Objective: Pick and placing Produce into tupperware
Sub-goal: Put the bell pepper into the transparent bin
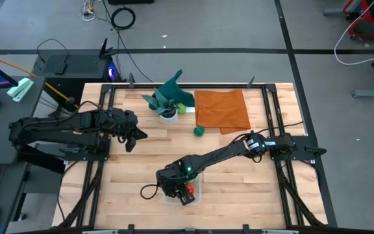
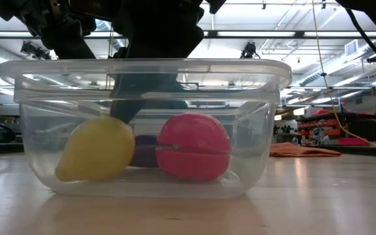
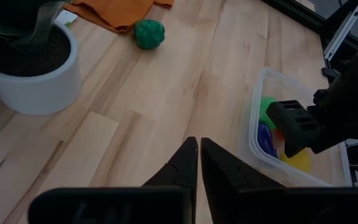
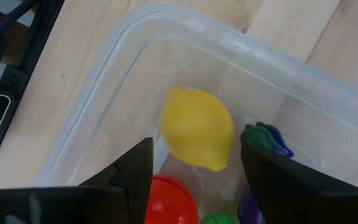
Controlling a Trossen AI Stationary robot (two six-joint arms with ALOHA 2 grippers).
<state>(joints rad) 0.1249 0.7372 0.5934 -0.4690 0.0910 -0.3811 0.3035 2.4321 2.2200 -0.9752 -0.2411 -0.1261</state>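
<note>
The clear tupperware [image 1: 197, 184] sits near the table's near edge. In the right wrist view it [image 4: 166, 18] holds the yellow produce [image 4: 197, 127], the red one [image 4: 166, 200], the purple one [image 4: 267, 140] and the light green one [image 4: 219, 219], all lying on its floor. The dark green produce [image 1: 200, 130] lies on the table by the orange cloth. My right gripper [image 4: 196, 146] is open, reaching down into the tupperware with a finger on either side of the yellow produce, apart from it. My left gripper [image 1: 132, 134] is shut, hovering at the table's left.
A teal-leaved plant in a white pot [image 1: 167, 112] and an orange-brown cloth [image 1: 221, 109] lie toward the far edge. Bare wood stretches between them and the tupperware. Black frame rails run along the table's left and right sides.
</note>
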